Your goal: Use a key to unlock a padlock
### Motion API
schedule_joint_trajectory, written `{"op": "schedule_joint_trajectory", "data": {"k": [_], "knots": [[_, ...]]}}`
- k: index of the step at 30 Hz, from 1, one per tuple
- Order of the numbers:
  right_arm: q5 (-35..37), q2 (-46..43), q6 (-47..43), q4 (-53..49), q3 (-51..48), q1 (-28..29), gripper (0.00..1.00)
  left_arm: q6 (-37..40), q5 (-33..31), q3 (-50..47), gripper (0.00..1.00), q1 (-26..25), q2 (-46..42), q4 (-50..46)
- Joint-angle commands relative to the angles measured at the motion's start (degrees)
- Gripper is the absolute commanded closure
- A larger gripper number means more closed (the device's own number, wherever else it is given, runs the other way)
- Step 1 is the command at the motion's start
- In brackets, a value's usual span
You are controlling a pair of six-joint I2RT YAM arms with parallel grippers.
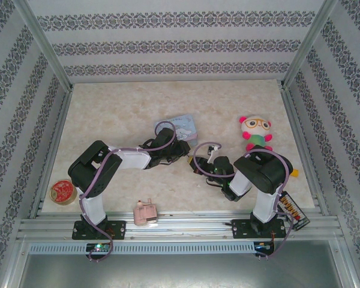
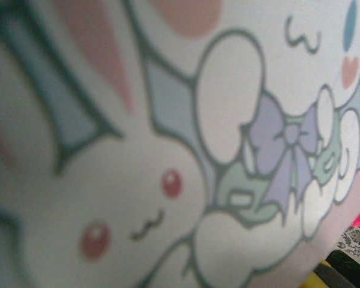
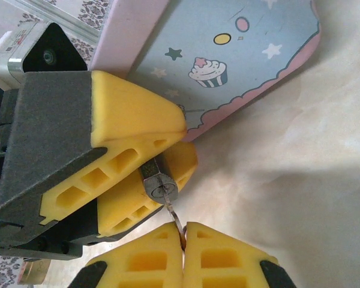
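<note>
My right claw is clenched on the key. Its two yellow pads meet flat against each other at the bottom of the right wrist view, and the thin grey sliver stands out from the seam between them. My left claw grasps the padlock, squeezing the little body from either side so that the silver keyhole end pokes out toward me. The shackle is buried somewhere behind the foam and I cannot see it.

The coming move turns on one line. From my right fingertips the padlock lies at 11 o'clock, just beside them. The key's long axis runs the same way, from 5 o'clock at my pads to 11 o'clock at the lock. The key's tip touches the keyhole face; how deep it sits inside I cannot tell.

The padlock's own long axis seems to carry on along that line, back into the left claw, with the keyhole pointing at 5 o'clock, straight down the key. The two look close to lined up. I judge the next move to be a twist about that 5-to-11 axis, perhaps after a small push toward 11. My right claw holds the key, so the turning falls to it. The left has to hold firm against the twist.

The blue cartoon tin lies on the table at 1 o'clock, beyond the lock and clear of the key's line.
</note>
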Motion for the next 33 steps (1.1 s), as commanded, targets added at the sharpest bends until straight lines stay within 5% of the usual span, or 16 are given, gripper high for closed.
{"op": "schedule_joint_trajectory", "data": {"k": [1, 33], "knots": [[1.9, -0.4, 0.7, -0.5, 0.9, -1.2, 1.0, -4.3, 4.7, -1.8, 0.85, 0.5, 1.4, -3.3], [2.7, -5.2, -0.8, -8.7, 3.8, -0.4, 1.0, -4.7, 5.4, -1.3, 0.85, 0.5, 2.0, -3.0]]}}
